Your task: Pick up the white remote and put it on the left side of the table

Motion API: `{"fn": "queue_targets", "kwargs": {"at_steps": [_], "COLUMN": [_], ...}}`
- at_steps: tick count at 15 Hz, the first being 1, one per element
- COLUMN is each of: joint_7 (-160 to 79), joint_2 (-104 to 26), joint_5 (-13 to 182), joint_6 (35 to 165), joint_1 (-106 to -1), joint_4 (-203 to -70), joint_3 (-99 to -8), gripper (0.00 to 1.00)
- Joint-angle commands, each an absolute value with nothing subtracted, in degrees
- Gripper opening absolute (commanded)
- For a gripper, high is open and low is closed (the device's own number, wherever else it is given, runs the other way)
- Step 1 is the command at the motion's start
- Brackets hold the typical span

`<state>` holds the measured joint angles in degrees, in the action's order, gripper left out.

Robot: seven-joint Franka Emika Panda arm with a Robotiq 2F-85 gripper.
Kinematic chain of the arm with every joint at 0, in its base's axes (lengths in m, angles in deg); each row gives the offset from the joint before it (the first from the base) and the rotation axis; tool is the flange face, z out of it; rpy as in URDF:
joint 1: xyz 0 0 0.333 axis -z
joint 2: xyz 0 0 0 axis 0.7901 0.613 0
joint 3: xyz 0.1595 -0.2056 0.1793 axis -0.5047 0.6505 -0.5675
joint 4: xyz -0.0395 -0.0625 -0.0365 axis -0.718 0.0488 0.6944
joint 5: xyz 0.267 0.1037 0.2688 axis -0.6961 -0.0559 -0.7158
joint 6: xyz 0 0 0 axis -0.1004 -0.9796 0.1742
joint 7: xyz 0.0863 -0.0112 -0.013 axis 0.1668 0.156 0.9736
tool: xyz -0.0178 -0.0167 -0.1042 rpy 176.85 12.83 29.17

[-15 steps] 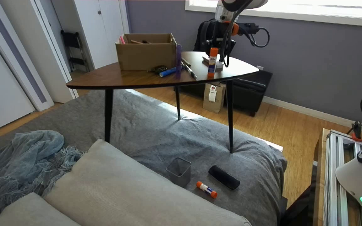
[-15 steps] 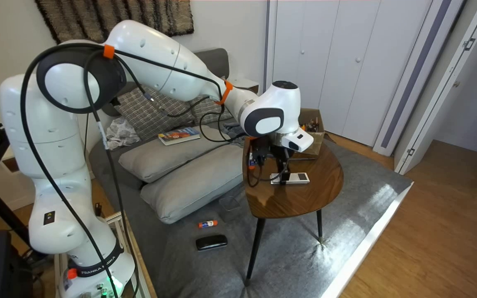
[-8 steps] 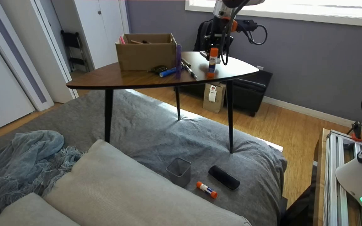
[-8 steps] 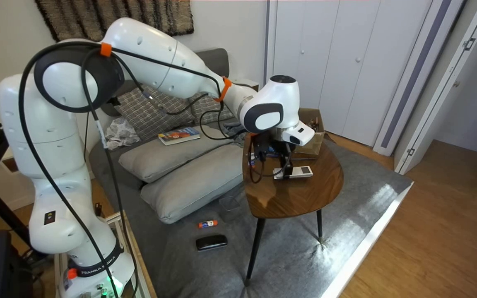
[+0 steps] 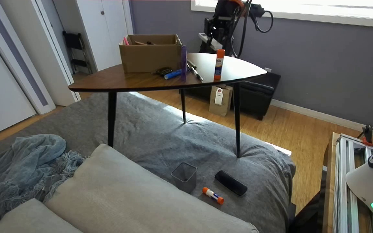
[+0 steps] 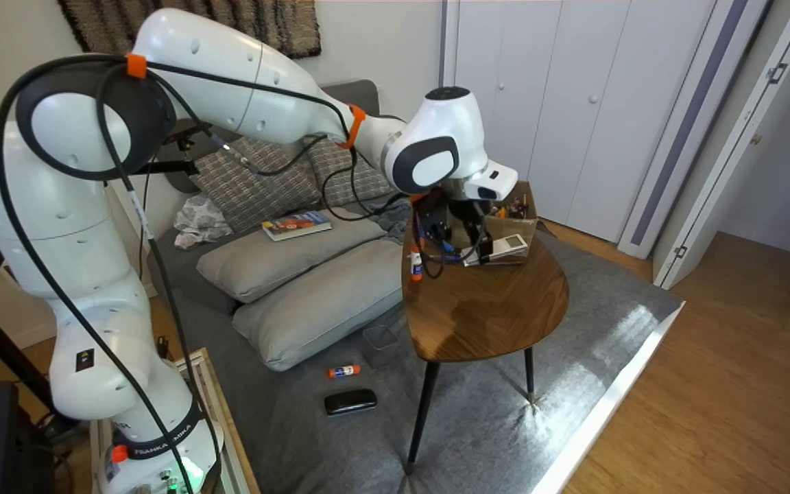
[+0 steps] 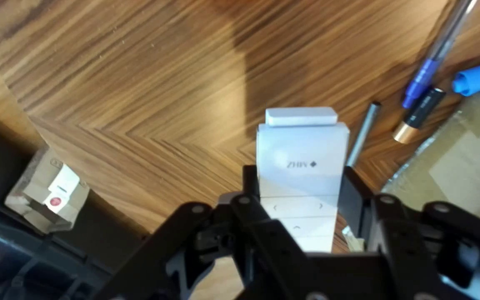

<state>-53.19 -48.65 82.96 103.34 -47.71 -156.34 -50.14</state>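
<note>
White remote (image 7: pixel 302 160) is clamped between the fingers (image 7: pixel 354 202) over the tabletop (image 7: pixel 173 96); cardboard box (image 7: pixel 465 179) and blue tube (image 7: pixel 479 78) crowd frame right.

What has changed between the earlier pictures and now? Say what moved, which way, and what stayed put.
The white remote, held in the gripper, has been lifted higher above the table, moving up the picture in both exterior views; nothing was let go. The cardboard box and upright glue stick stayed put.
</note>
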Motion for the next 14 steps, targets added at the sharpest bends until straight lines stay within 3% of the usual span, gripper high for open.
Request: {"fn": "queue_targets", "kwargs": {"at_steps": [1,6,7,14], "joint_7": [-46.7,-31.7,-37.5,-33.4], "joint_2": [-56.7,-62.3,-59.9,-61.6], "joint_5": [83.9,74.6,79.0,76.4], "joint_6": [103.1,98.2,99.8,98.7], "joint_1": [-49.0,-51.5,-50.5,-51.4], "joint_4": [-158.5,-156.6,-156.0,-156.2], "joint_3": [-52.3,-55.1,-55.0,-55.3], "gripper": [0.24,0.24,0.49,0.49]}}
